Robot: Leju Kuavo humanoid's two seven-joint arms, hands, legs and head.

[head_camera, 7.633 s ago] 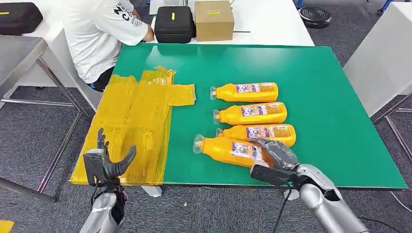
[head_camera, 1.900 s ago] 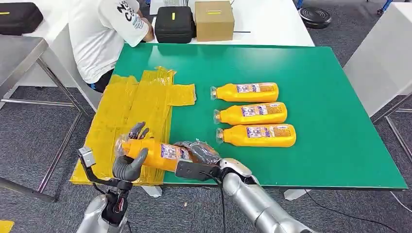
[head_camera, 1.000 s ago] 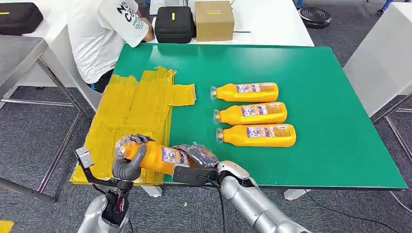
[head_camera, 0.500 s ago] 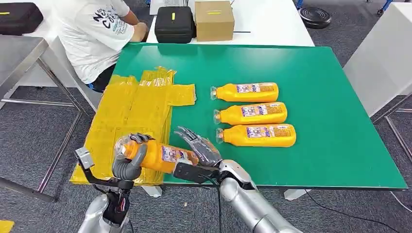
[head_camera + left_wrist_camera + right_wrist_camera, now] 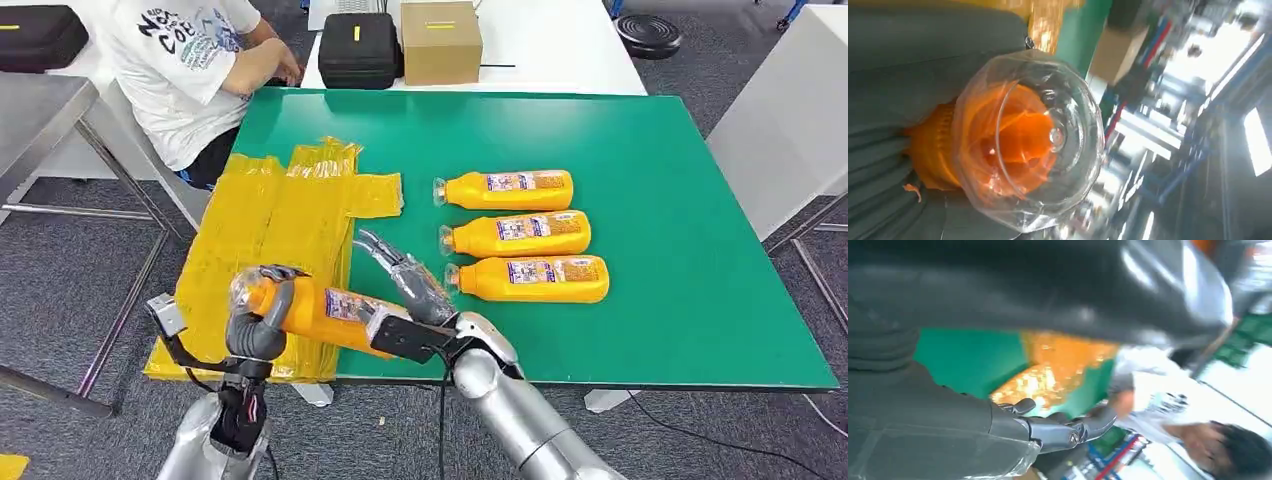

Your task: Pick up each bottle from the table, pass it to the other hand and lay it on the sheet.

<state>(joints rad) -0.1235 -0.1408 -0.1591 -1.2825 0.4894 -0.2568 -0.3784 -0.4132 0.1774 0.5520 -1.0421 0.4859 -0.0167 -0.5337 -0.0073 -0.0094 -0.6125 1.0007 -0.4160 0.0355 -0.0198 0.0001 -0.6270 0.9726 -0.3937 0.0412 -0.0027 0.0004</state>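
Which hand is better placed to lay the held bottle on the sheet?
The left hand. It grips the bottle near its cap, over the yellow sheet. The right hand has its fingers spread and holds nothing.

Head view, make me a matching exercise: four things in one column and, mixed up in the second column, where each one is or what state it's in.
Things:
1. left hand
2. right hand
3. yellow sheet
4. cardboard box

Places or states:
A. on the white table beyond the green one
B. fingers spread, holding nothing
C. spread over the green table's left end
D. grips an orange bottle near its cap

Pairs: 1-D, 2-B, 3-C, 4-A
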